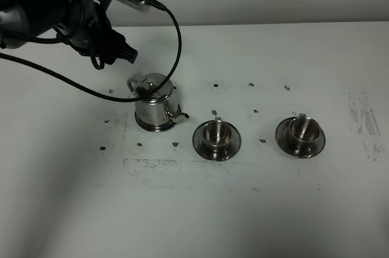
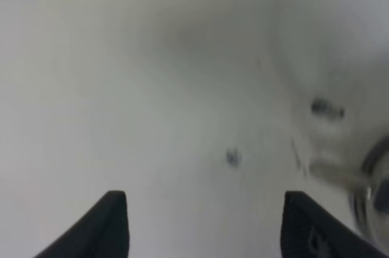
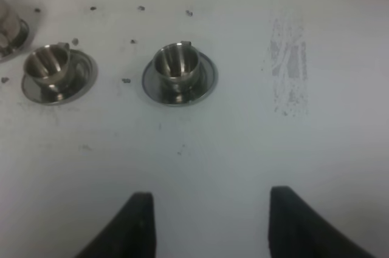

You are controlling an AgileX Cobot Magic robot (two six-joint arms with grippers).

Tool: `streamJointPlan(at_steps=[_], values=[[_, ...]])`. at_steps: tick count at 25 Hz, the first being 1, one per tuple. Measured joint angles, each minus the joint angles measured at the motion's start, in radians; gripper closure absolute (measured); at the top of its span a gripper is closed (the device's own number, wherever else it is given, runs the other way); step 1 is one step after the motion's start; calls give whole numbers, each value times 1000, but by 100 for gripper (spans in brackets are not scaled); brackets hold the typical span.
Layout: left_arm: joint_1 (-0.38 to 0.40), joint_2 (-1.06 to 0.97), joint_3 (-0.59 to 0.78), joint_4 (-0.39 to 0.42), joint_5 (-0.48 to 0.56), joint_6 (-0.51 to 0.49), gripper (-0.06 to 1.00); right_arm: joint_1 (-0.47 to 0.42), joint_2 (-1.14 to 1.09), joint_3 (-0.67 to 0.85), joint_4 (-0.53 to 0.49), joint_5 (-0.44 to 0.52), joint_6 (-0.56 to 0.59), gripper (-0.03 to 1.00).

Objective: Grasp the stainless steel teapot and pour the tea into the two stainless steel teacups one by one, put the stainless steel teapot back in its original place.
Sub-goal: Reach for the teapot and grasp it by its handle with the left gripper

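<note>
The stainless steel teapot (image 1: 155, 103) stands upright left of centre on the table, spout toward the teacups. A wider steel rim, the original place (image 1: 146, 127), shows around its base. Two stainless steel teacups stand on saucers to its right, the nearer one (image 1: 216, 136) (image 3: 51, 67) beside the spout and the farther one (image 1: 302, 133) (image 3: 176, 67) further right. My left gripper (image 1: 118, 51) (image 2: 203, 227) hangs open behind and left of the teapot, nothing between its fingers. The teapot shows only as a blur (image 2: 377, 185) in the left wrist view. My right gripper (image 3: 209, 224) is open and empty, short of the cups.
The white table (image 1: 273, 209) carries small dark specks around the steel ware and a scuffed grey patch (image 1: 364, 124) at the far right. A black cable (image 1: 176, 33) loops from the left arm over the teapot.
</note>
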Motion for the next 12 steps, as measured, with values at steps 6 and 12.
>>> streamJointPlan(at_steps=[6, 12], values=[[5, 27, 14, -181, -164, 166, 41, 0, 0, 0, 0, 0, 0, 56], [-1, 62, 14, -328, -176, 367, 44, 0, 0, 0, 0, 0, 0, 56]])
